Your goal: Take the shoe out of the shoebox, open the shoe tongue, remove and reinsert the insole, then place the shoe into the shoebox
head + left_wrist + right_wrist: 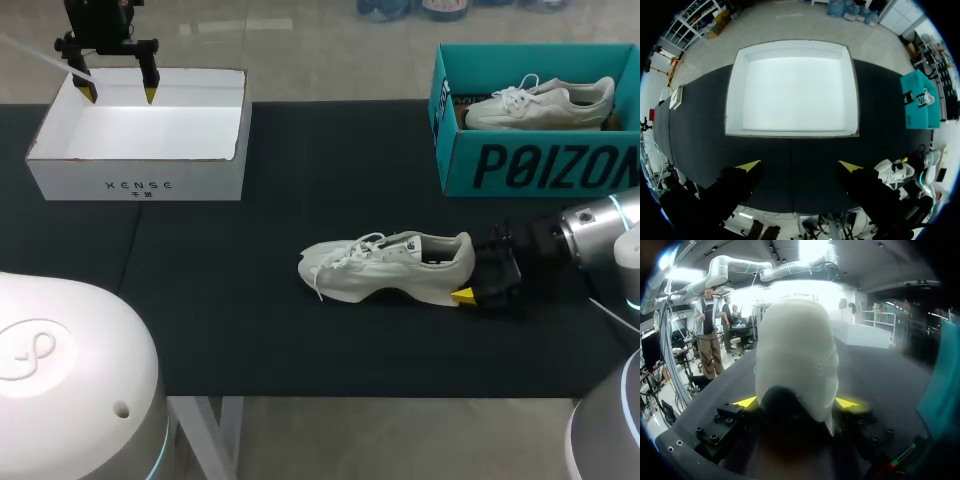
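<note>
A white sneaker point(385, 265) stands upright on the black mat, toe toward the left, heel toward the right. My right gripper point(468, 277) is at the heel. In the right wrist view the heel point(795, 360) fills the space between both yellow tips, which press it from two sides, so the right gripper point(796, 402) is shut on the shoe. The teal shoebox point(540, 165) stands at the back right with a second white sneaker point(540, 103) inside. My left gripper point(118, 93) hangs open over the white box point(140, 170) at the back left, holding nothing point(800, 166).
The white box point(790, 47) is open-topped and shows a bare floor. A rounded white part of the robot point(60, 370) covers the mat's near left corner. Black mat lies bare between the white box and the sneaker.
</note>
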Robot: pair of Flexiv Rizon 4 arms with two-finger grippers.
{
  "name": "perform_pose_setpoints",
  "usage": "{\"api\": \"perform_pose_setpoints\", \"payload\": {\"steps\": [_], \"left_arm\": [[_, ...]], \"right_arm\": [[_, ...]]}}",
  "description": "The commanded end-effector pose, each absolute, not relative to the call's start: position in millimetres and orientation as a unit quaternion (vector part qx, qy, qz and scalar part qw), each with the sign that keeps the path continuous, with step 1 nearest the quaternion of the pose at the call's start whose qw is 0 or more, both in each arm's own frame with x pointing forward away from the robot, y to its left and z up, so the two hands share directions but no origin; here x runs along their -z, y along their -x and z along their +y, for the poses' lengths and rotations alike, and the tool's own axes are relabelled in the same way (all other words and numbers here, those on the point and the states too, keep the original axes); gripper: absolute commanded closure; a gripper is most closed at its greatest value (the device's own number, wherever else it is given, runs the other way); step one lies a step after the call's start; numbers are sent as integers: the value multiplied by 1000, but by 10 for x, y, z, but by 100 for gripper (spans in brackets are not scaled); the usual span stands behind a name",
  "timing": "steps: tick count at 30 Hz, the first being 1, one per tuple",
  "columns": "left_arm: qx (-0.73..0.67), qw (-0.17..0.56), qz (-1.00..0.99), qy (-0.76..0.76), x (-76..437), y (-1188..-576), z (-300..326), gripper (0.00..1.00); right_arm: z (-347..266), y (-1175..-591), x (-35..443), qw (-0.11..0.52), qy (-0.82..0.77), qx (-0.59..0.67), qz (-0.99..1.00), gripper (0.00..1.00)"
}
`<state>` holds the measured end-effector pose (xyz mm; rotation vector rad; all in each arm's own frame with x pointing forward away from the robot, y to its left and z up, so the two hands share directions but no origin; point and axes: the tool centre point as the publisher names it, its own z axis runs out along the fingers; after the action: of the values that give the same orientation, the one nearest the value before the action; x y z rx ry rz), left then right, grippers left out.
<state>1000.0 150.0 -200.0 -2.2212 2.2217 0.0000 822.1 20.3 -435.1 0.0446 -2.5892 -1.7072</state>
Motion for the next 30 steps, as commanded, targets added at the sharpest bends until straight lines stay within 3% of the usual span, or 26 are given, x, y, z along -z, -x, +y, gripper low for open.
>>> {"api": "perform_pose_setpoints", "payload": {"steps": [1,13,30], "left_arm": [[0,0,707,707,2000,-10000,1499,0],[0,0,707,707,2000,-10000,1499,0],[-9,1,685,729,1911,-9220,-123,0]], "right_arm": [[224,-8229,4405,20,-13,549,-836,100],[224,-8229,4405,20,-13,549,-836,100],[224,-8229,4405,20,-13,549,-836,100]]}}
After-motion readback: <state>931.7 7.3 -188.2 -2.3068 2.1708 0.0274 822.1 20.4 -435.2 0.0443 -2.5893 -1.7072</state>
